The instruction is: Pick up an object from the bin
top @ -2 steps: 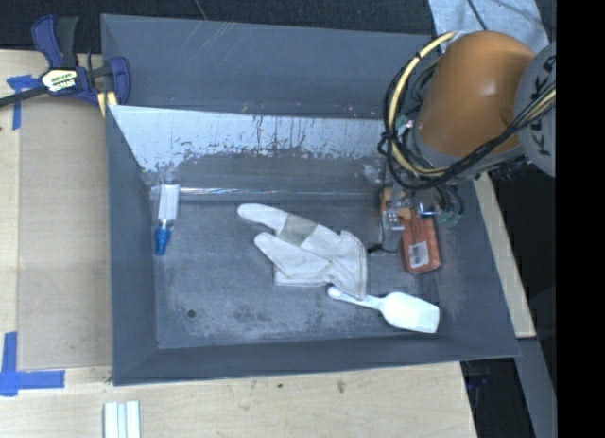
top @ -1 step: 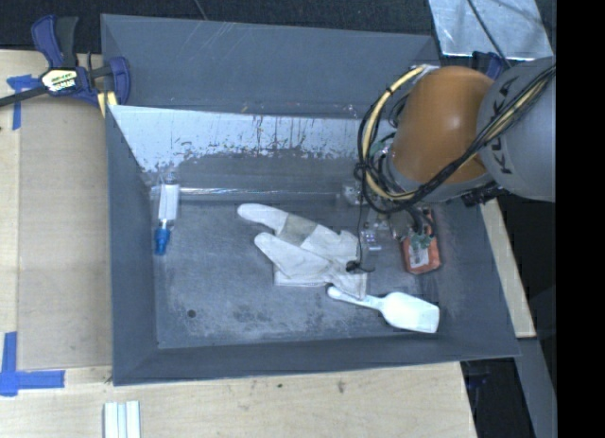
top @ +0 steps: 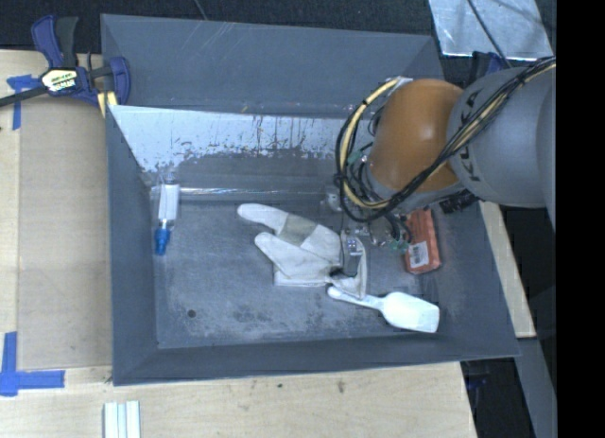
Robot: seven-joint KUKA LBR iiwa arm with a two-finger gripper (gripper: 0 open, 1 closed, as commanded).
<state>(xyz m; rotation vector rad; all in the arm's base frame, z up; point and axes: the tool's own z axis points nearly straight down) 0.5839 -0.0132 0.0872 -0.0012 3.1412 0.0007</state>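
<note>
Camera view: looks down into the grey metal bin [top: 236, 318], with the arm [top: 515, 133] reaching in from the right.
Arm: grey, with an orange cover [top: 416, 129] at the wrist and looped cables around it.
Pincer [top: 354, 271]: low over the bin floor, right of centre, pointing toward the near side.
Pincer state: I cannot tell whether it is released or clenched, and nothing shows as gripped.
Nearest things: a crumpled white glove [top: 288, 242] lies mid-bin, its right edge just beside the pincer. A white plastic scoop [top: 411, 312] lies near and to the right, its thin handle end running under the pincer.
Contact: I cannot tell whether the pincer touches the glove or the scoop.
Right side: a red flat packet [top: 423, 240] lies by the right wall, partly under the cables.
Left side: a small white tube with a blue end [top: 165, 219] lies by the left wall, well apart from the pincer.
</note>
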